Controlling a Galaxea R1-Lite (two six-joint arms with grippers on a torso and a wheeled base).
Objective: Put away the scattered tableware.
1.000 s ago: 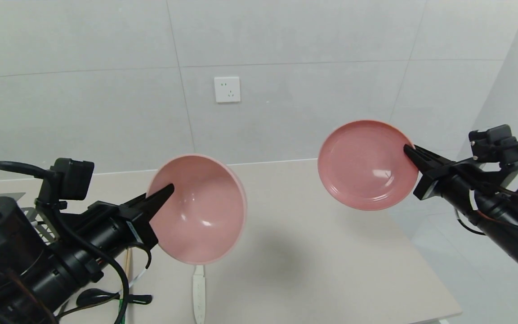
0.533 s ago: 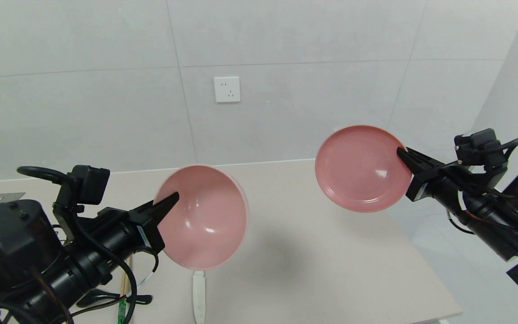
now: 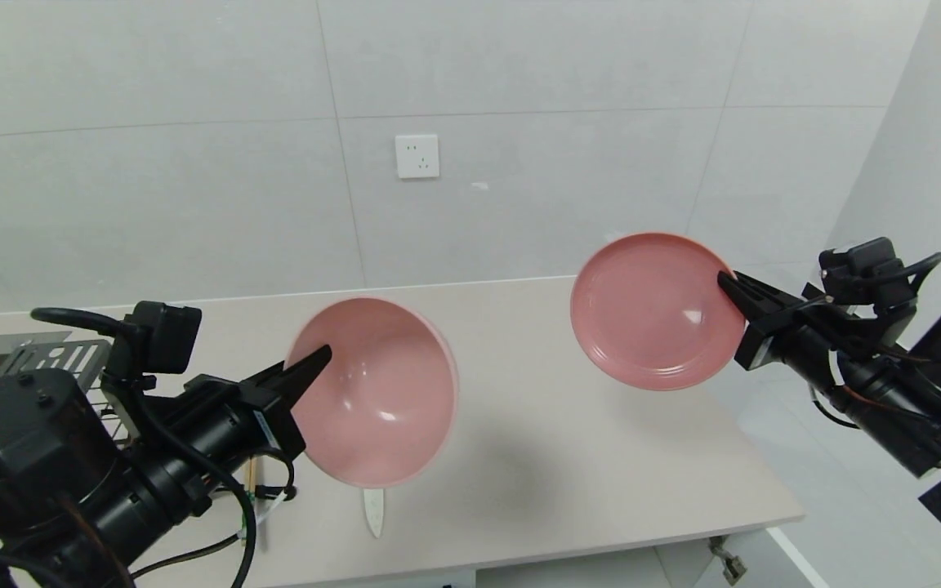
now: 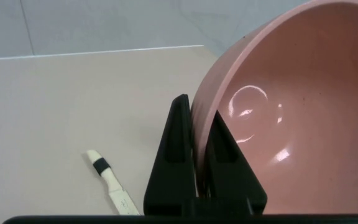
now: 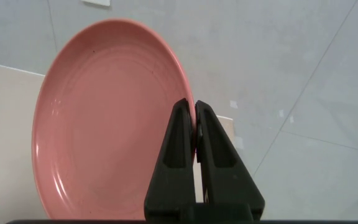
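Pink bowl (image 3: 381, 392) hangs in the air above the table (image 3: 568, 457), tipped on its side with its glossy hollow turned toward the head camera. The left fingers (image 3: 299, 371) are closed narrow on its rim. Well apart from it, toward the table's right side, the pink plate (image 3: 654, 306) stands almost on edge in the air, its rim pinched by the right fingers (image 3: 744, 290). The left wrist view shows the bowl's wall clamped between both fingers, and a white utensil (image 4: 110, 186) lying flat on the table beneath. The head view shows a metal rack (image 3: 54, 355) at the table's left end.
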